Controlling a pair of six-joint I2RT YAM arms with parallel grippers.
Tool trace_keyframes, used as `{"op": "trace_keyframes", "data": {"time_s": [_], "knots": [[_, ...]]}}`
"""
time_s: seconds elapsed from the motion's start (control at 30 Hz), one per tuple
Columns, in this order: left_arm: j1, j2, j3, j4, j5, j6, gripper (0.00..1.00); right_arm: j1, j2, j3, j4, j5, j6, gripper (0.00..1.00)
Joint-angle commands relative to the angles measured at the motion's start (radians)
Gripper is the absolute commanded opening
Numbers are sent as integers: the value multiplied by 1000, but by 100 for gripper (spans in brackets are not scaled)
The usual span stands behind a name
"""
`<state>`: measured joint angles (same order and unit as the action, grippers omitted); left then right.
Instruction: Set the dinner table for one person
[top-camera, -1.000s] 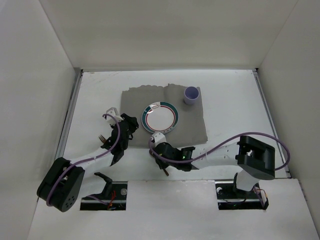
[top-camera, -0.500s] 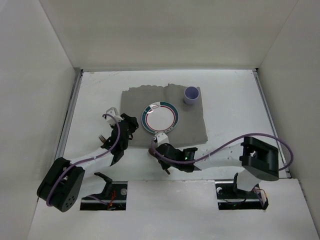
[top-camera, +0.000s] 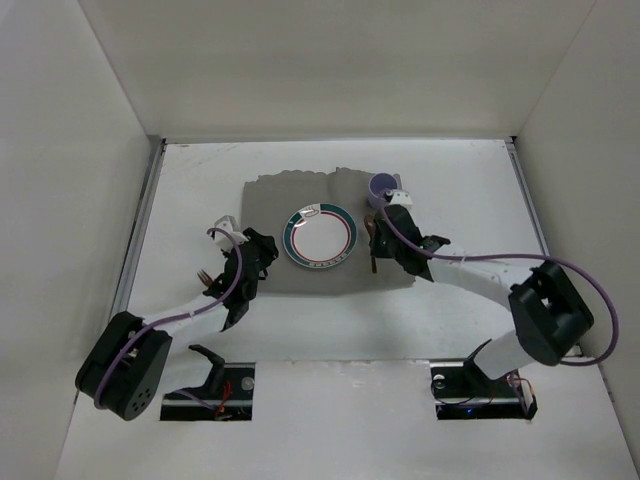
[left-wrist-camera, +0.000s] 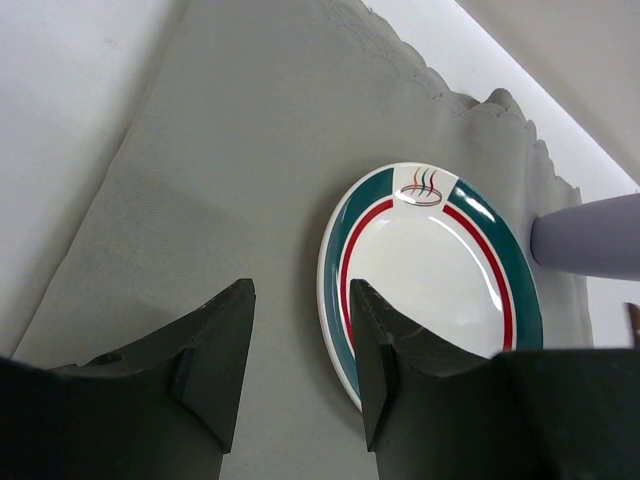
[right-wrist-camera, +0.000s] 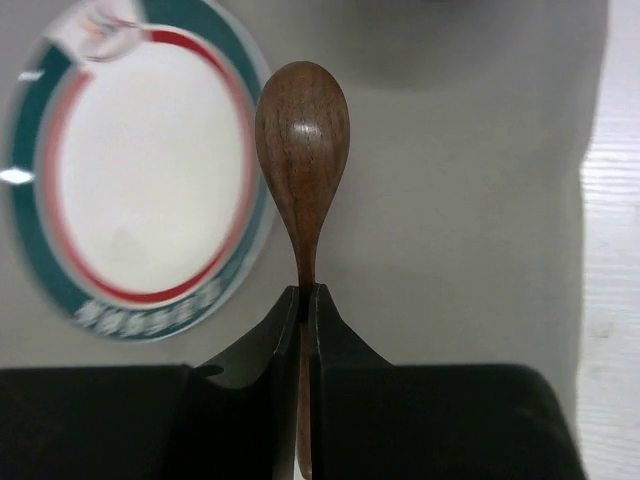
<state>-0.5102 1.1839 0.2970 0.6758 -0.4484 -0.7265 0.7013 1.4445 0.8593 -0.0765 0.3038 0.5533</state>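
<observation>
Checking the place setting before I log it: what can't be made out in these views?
- Right wrist: spoon handle, hidden between the shut jaws.
- Left wrist: cup, cut off by the right edge.
- Top: small brown fork beside the left arm, handle hidden by the arm.

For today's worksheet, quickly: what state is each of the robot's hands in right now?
Left hand: open, holding nothing.
Right hand: closed on the wooden spoon.

One plate, one lilac cup, one wooden spoon, one grey placemat — and one white dinner table.
</observation>
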Motion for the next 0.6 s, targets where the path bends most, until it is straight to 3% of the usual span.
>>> {"op": "trace_keyframes", "data": {"time_s": [0.0, 0.3, 0.37, 0.5, 0.57], "knots": [[-6, -4, 21, 31, -18, -2, 41, -58, 59, 66, -8, -34, -29, 8], [-3, 42, 34, 39, -19, -2, 41, -118, 204, 125, -29, -52, -33, 11], [-1, 52, 34, 38, -13, -5, 41, -116, 224, 132, -25, -60, -41, 17], [-18, 59, 48, 30, -39, 10, 41, -115, 189, 118, -6, -51, -50, 38], [-14, 46, 54, 7, -49, 15, 40, -115, 137, 109, -6, -51, -62, 42]]}}
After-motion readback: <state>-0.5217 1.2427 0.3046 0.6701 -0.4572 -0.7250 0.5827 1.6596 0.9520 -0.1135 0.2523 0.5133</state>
